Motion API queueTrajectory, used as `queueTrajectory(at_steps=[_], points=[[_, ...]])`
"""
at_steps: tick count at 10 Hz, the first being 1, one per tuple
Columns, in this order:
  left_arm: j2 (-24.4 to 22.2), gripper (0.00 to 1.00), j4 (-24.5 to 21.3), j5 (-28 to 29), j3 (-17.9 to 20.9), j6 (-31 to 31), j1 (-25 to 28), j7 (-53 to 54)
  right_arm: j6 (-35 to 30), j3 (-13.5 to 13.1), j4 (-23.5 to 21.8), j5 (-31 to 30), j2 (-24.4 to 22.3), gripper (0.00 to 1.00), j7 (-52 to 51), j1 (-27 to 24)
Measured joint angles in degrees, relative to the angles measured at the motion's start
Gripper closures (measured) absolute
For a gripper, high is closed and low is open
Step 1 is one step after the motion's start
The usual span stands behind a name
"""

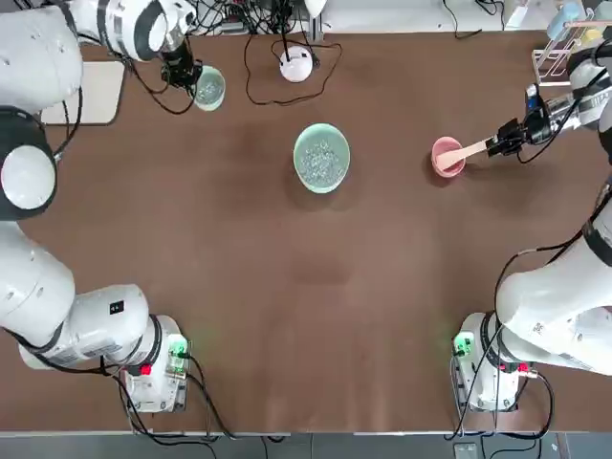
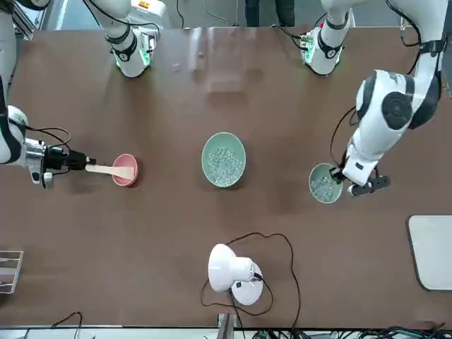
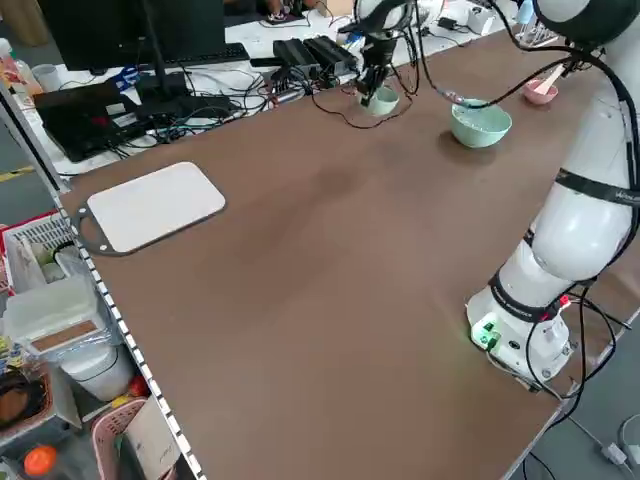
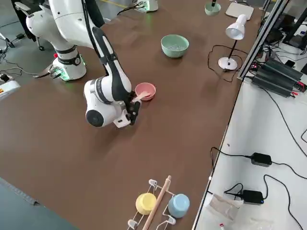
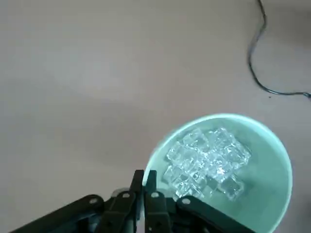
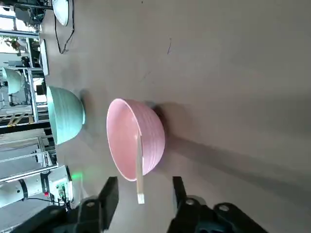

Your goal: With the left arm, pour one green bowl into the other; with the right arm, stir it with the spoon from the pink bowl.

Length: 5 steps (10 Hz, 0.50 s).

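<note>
Spoon (image 1: 465, 152): bowl end in pink bowl (image 1: 446, 157), handle straight out over rim toward right gripper (image 6: 142, 198). Fingers spread either side of handle tip, not touching.

Small green bowl (image 1: 208, 88): rim pinched by left gripper (image 2: 342, 176), large green bowl (image 1: 321, 158) well apart.

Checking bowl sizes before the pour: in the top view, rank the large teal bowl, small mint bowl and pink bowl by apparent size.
1. Large teal bowl, clearly the widest.
2. Small mint bowl and pink bowl look about equal, so I won't rank them; the left gripper hides part of the mint bowl's rim.

Pale wooden spoon (image 1: 466, 152); matt brown table (image 1: 287, 287); glossy white arms (image 1: 38, 296).
</note>
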Motion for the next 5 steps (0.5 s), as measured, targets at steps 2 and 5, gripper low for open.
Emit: queueTrajectory(at_steps=[2, 5], points=[[0.1, 0.96, 3.8, 5.3, -1.5, -7.1, -4.6, -11.3, 0.0, 0.2, 0.2, 0.1, 0.0, 0.56, 0.0, 0.1], [0.6, 0.96, 8.9, 12.0, -1.8, -17.5, -13.4, -25.2, 0.0, 0.3, 0.4, 0.3, 0.3, 0.60, 0.0, 0.2]])
